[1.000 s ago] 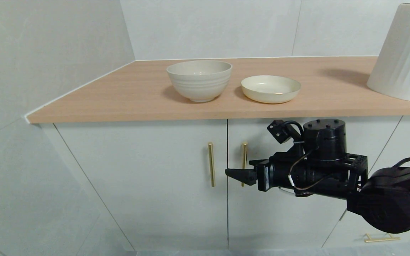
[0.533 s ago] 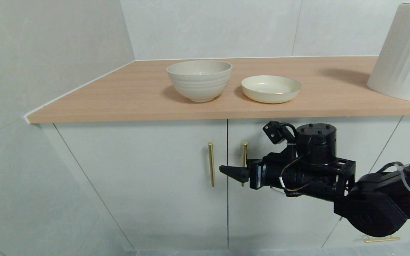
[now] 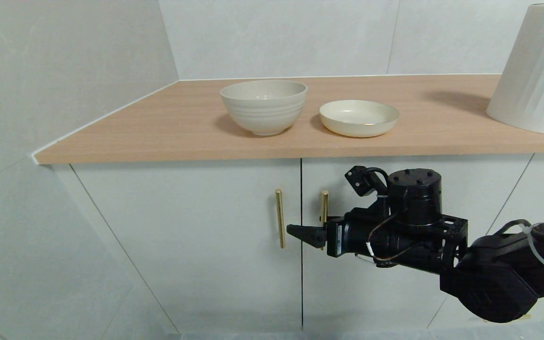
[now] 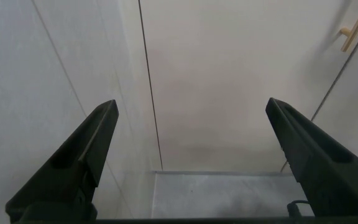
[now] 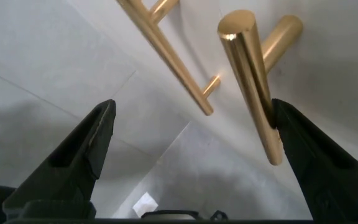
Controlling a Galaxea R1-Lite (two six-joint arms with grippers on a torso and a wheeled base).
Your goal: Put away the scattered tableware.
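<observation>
Right gripper point(image 3: 295, 231), jaws spread and empty, hung level before the cabinet doors point(image 3: 182, 236), with the right handle point(image 3: 324, 205) in line with the gap of its jaws and the left handle point(image 3: 279, 218) just beside it. The left gripper point(image 4: 191, 106), likewise spread and empty, faced pale panels. Above, on the surface point(image 3: 158, 134), the bowl point(image 3: 263, 106) stood near the dish point(image 3: 359, 117), on its left and apart, with a white ribbed shade point(image 3: 534, 71) at far right.
</observation>
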